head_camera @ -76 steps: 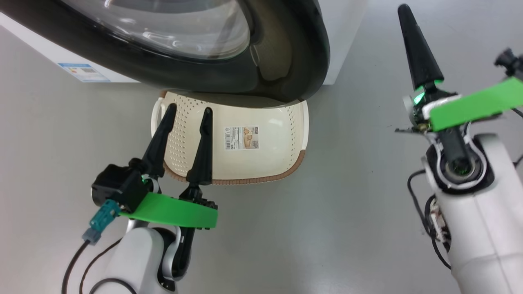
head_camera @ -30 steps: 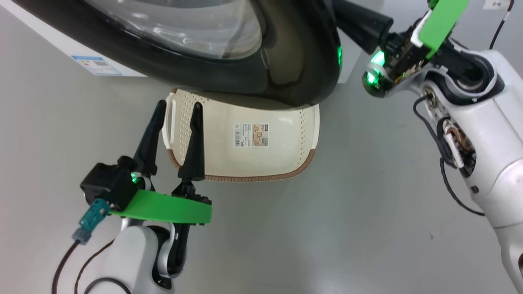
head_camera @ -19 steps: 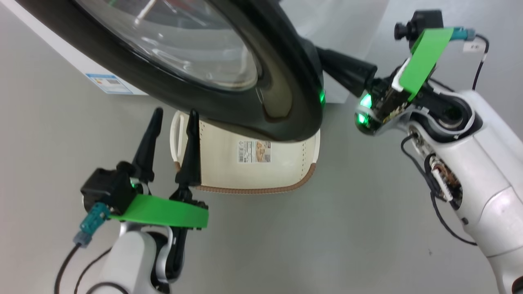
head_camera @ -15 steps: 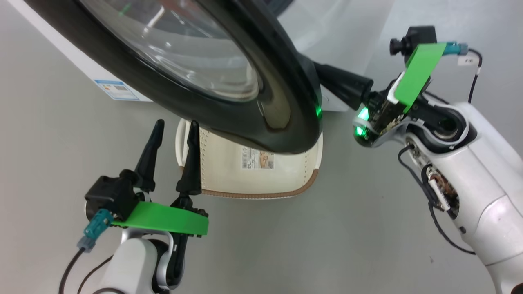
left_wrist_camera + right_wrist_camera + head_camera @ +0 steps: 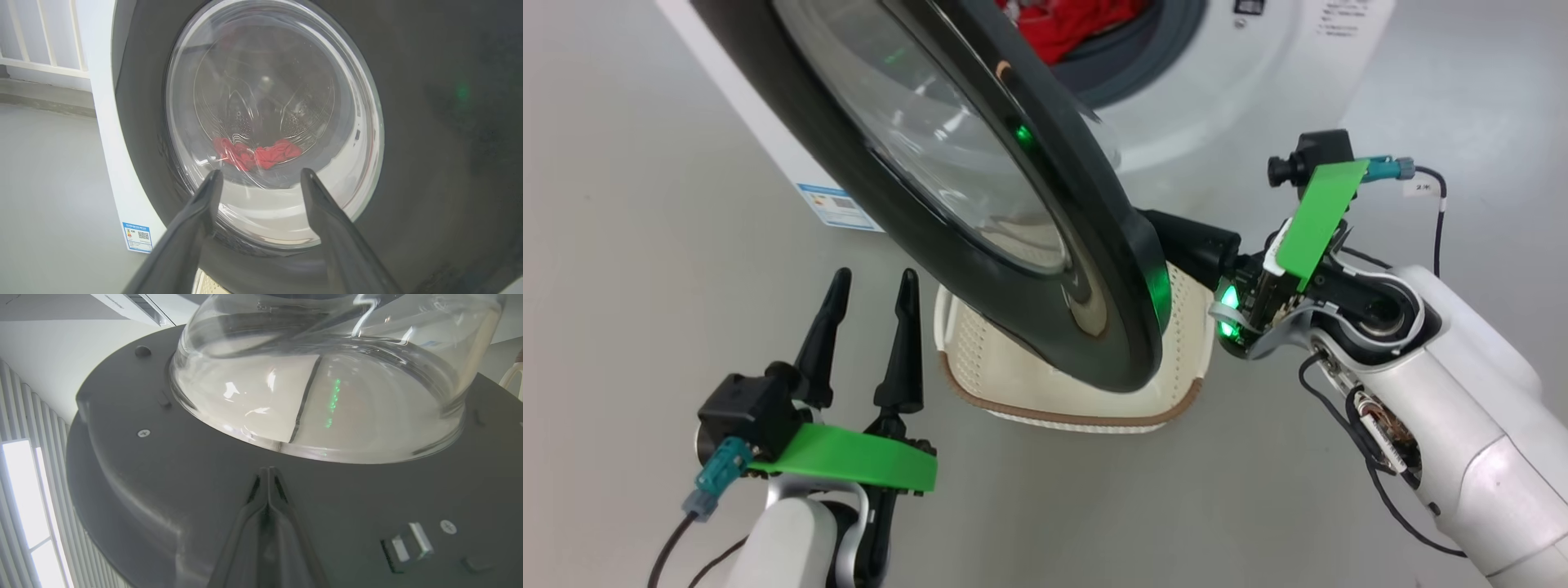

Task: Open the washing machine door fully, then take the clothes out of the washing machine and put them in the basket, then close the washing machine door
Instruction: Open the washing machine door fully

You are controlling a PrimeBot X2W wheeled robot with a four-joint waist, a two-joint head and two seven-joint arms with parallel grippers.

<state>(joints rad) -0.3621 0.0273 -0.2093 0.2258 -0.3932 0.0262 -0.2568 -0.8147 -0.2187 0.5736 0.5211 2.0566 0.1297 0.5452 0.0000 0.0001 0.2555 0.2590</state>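
Door: washing machine door, partly open; hinge side far left, free edge near, hanging over the basket.
Change: it has swung well away from the washing machine in the last moments and the drum mouth is now uncovered. Opening is under way but not yet full.
Facing: round, so no long axis; its plane runs far left to near right, glass bowl towards the machine.
Load: clothes, red, in the drum, far.
Right arm: right tool, fingers pressed together, holding nothing, tip apparently against the door's inner rim.
Left arm: left tool, spread wide, empty, near left of the basket.
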